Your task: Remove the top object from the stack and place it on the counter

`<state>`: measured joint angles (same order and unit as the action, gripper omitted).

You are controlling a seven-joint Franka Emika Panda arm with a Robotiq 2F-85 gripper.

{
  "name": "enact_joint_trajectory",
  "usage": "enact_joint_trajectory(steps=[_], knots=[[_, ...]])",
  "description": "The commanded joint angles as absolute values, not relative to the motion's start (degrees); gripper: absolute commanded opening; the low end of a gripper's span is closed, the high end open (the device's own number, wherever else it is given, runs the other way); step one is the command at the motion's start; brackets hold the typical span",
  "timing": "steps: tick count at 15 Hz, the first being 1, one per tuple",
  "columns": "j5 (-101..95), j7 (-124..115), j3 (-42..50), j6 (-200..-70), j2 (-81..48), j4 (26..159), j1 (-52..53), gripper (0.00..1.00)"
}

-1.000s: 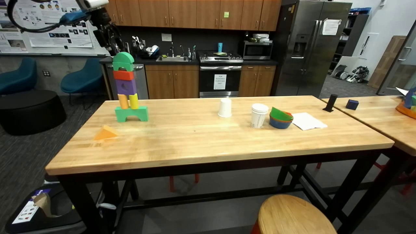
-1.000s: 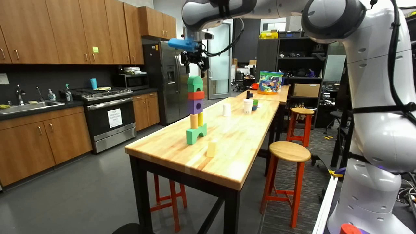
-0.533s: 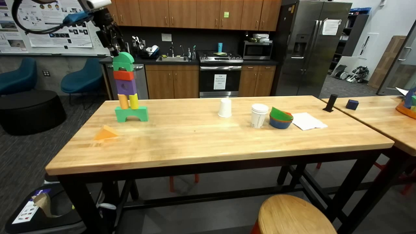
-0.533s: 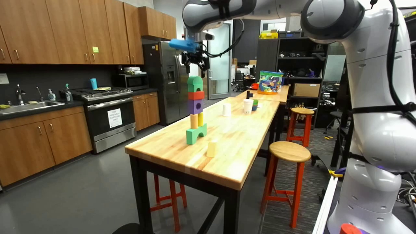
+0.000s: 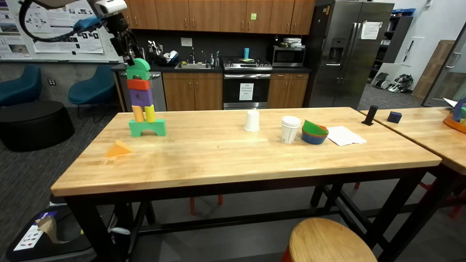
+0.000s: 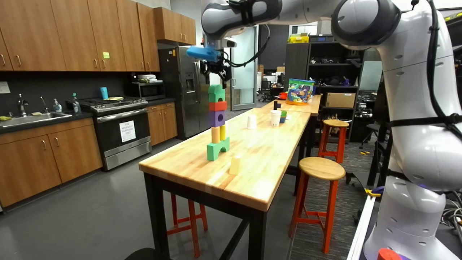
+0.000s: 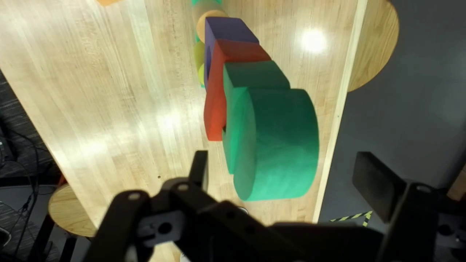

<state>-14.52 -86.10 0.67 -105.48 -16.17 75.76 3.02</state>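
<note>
Top block [image 6: 216,89]: in an exterior view, at six o'clock, just below the pincer [image 6: 216,83]
Pincer: spread
Arm [image 6: 355,21]: arched over from two o'clock

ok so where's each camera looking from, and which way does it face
In an exterior view: beyond a long edge of the counter, facing the kitchen cabinets; the end of the arm, with the jaws, shows at the picture's top left.
In an exterior view: off the short end nearest the stack, facing along the counter; most of the arm shows.
Wrist view: at the arm's end, looking down at the stack; the jaws show, wide apart.
Both exterior views share the stack, counter and stove.
</note>
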Motion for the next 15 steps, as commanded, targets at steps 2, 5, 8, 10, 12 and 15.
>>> enact_joint_trajectory(steps=[2, 5, 8, 10, 12, 15], knots=[[-14.9, -85.3, 0.7, -105.8, -16.9, 74.6, 3.0, 1.00], [-14.5, -84.9, 0.6, -106.1, -16.8, 74.8, 2.9, 0.74], [-14.5, -84.9, 0.7, -106.2, -16.7, 74.9, 2.9, 0.54], [-14.2, -84.8, 0.7, -106.5, -16.6, 75.1, 2.7, 0.37], [-14.0, -84.7, 0.6, -106.6, -16.4, 75.3, 2.6, 0.21], [-13.5, -84.6, 0.5, -106.8, -15.9, 75.8, 2.4, 0.17]])
